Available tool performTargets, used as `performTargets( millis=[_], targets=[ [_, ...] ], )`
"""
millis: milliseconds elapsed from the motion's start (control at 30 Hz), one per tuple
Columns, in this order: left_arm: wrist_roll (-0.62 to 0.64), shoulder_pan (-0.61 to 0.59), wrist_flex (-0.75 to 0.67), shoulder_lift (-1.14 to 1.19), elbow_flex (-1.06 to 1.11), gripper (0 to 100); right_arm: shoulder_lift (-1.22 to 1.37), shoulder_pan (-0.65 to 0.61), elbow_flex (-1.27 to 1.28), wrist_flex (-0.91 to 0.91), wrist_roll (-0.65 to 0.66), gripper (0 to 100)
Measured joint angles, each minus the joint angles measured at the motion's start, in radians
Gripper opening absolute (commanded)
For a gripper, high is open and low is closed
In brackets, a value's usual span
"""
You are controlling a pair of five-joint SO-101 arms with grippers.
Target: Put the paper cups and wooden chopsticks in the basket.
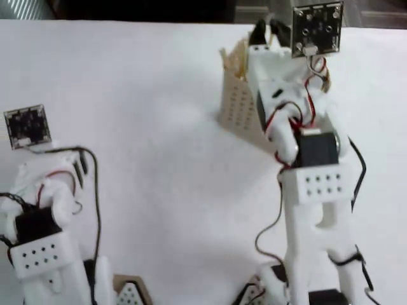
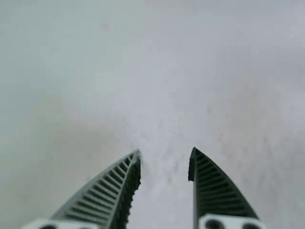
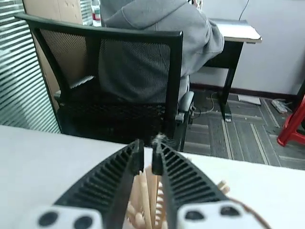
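R tool (image 3: 147,148) jaws nearly together just above wooden chopsticks (image 3: 145,202) in basket (image 1: 238,105); L tool (image 2: 164,160) jaws apart over table (image 2: 143,71).

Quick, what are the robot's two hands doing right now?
Left gripper: open, holding nothing.
Right gripper: almost closed, wooden chopsticks showing in the gap; whether it grips one cannot be told.

Basket (image 1: 238,105) far right on table (image 1: 140,95), chopsticks (image 1: 234,57) standing inside — right hand (image 3: 147,148) above them, left hand (image 2: 164,157) near-left
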Motion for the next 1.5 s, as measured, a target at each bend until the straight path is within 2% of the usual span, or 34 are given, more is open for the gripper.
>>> performTargets(
  millis=[67,200,233,433,633,767,1067,1167,1300,1500],
  targets=[
    [0.000,0.029,-0.011,0.000,0.000,16,-0.040,-0.006,0.003,0.095,-0.005,1.8],
    [0.000,0.072,-0.049,0.000,0.000,2,-0.146,-0.058,0.094,0.221,-0.005,1.8],
    [0.000,0.084,-0.057,-0.006,0.000,2,-0.175,-0.068,0.132,0.230,-0.005,1.8],
    [-0.061,0.176,-0.061,-0.184,0.029,2,-0.362,-0.083,0.420,0.189,-0.005,1.8],
    [-0.075,0.249,-0.061,-0.473,0.199,2,-0.562,-0.083,0.753,0.078,-0.005,1.8],
    [-0.143,0.275,-0.061,-0.686,0.307,2,-0.715,-0.083,0.953,0.011,-0.005,1.8],
    [-0.163,0.278,-0.061,-0.692,0.420,2,-1.083,-0.074,1.333,-0.021,-0.005,1.8],
    [-0.213,0.278,-0.061,-0.687,0.493,2,-1.215,-0.044,1.442,-0.021,-0.005,1.8],
    [-0.334,0.278,-0.061,-0.681,0.569,2,-1.221,0.009,1.488,-0.021,-0.005,1.8],
    [-0.299,0.278,-0.071,-0.689,0.647,2,-1.186,0.104,1.494,-0.015,-0.005,1.8]
  ],
)
